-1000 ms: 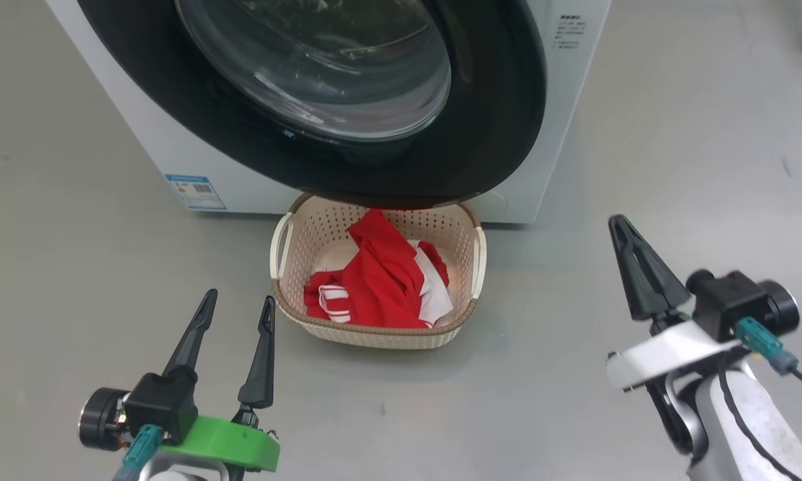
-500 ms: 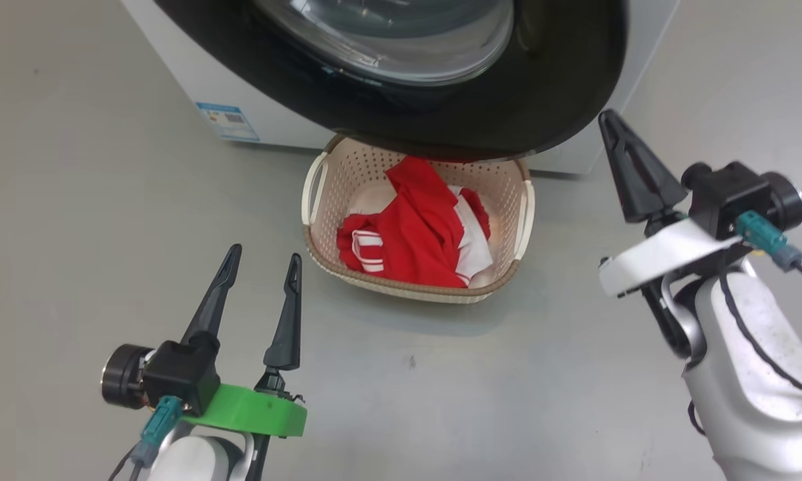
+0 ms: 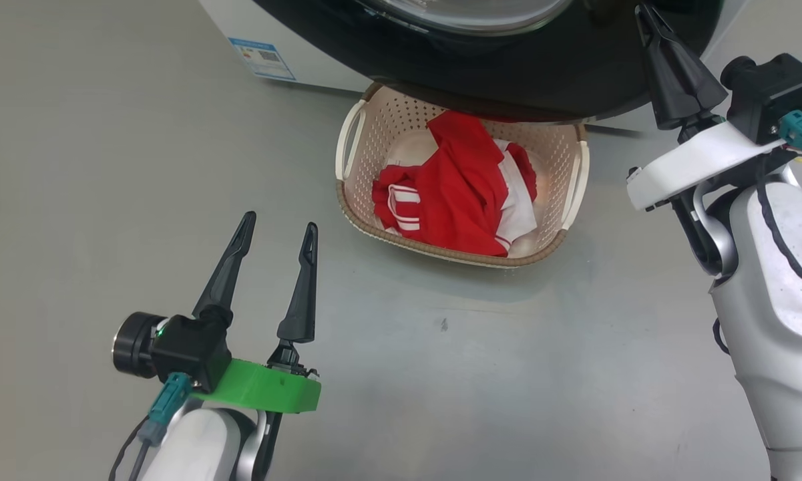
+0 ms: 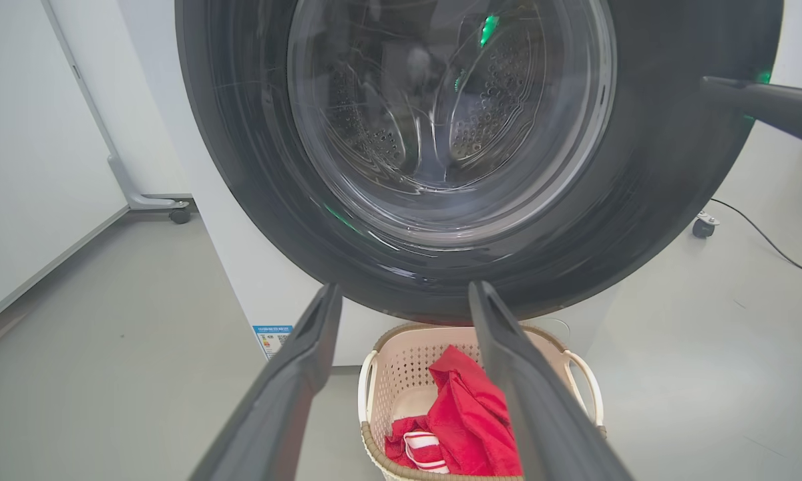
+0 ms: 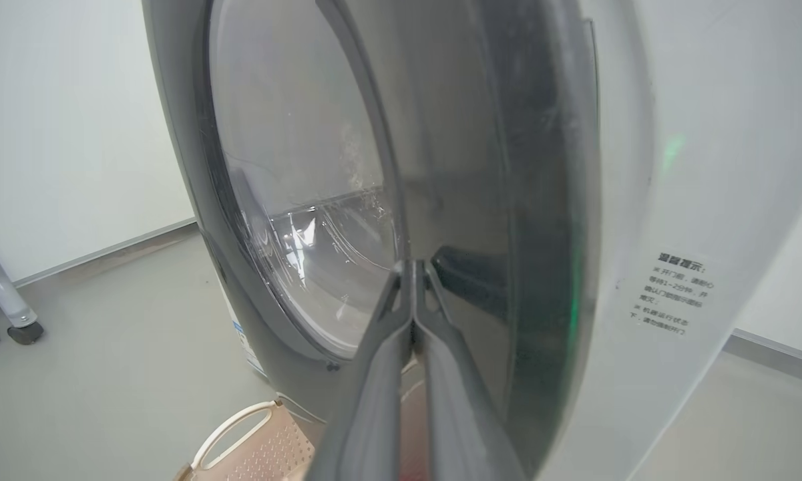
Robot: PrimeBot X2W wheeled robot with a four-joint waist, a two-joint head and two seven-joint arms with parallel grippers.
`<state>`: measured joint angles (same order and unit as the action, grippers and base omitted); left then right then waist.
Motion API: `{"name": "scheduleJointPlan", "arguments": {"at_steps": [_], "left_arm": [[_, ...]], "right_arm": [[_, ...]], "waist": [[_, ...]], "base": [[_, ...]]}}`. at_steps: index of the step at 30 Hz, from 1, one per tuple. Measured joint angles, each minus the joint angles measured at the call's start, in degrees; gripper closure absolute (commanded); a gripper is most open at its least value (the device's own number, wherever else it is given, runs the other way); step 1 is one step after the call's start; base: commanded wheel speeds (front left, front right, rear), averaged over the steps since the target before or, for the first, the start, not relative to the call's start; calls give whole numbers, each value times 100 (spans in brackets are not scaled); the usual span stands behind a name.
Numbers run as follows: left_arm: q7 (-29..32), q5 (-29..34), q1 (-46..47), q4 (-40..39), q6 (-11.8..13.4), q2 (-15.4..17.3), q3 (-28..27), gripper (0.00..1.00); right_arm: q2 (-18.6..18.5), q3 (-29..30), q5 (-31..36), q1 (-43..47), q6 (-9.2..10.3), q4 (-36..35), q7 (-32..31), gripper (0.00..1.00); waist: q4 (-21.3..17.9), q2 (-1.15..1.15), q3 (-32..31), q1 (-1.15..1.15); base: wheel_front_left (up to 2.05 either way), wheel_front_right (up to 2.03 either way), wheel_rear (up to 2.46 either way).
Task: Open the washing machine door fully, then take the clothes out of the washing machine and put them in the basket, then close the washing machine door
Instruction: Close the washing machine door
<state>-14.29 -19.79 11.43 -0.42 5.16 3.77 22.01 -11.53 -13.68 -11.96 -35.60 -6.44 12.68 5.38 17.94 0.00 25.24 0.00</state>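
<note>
The washing machine door [image 3: 541, 80] stands over the cream basket [image 3: 374, 133], its black ring lying against the white washing machine [image 3: 307, 60]. The steel drum shows through the door's glass [image 4: 441, 120]. Red clothes [image 3: 467, 194] with white stripes lie heaped inside the basket. My right gripper [image 3: 643, 12] is shut on nothing, its tip at the right side of the ring, beside a dark recess [image 5: 471, 280]. Whether it touches the ring is unclear. Low on the left, my left gripper [image 3: 279, 222] is open and empty, short of the basket's left front.
Grey floor [image 3: 441, 374] spreads around the basket. A blue label [image 3: 262, 59] sits on the washer's lower left front. A castor [image 4: 702, 227] and a black cable [image 4: 768, 240] lie to the washer's right, and a wheeled white panel foot [image 4: 173, 212] to its left.
The head camera has shifted, so washer and basket sit higher and further right in the picture. My right gripper has moved forward to the door's ring. The left gripper has moved only a little.
</note>
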Motion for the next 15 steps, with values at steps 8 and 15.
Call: {"name": "scheduleJointPlan", "arguments": {"at_steps": [8,15], "left_arm": [[-15,15,88,44,-35,-70,3,0],[-15,22,275,-16,-74,-96,32,0]], "right_arm": [[3,36,-20,-288,-12,300,79,100],[-127,213,-68,-787,-49,493,79,100]], "waist": [[102,0,121,0],[156,0,272,0]], "base": [[0,0,0],[0,0,0]]}}
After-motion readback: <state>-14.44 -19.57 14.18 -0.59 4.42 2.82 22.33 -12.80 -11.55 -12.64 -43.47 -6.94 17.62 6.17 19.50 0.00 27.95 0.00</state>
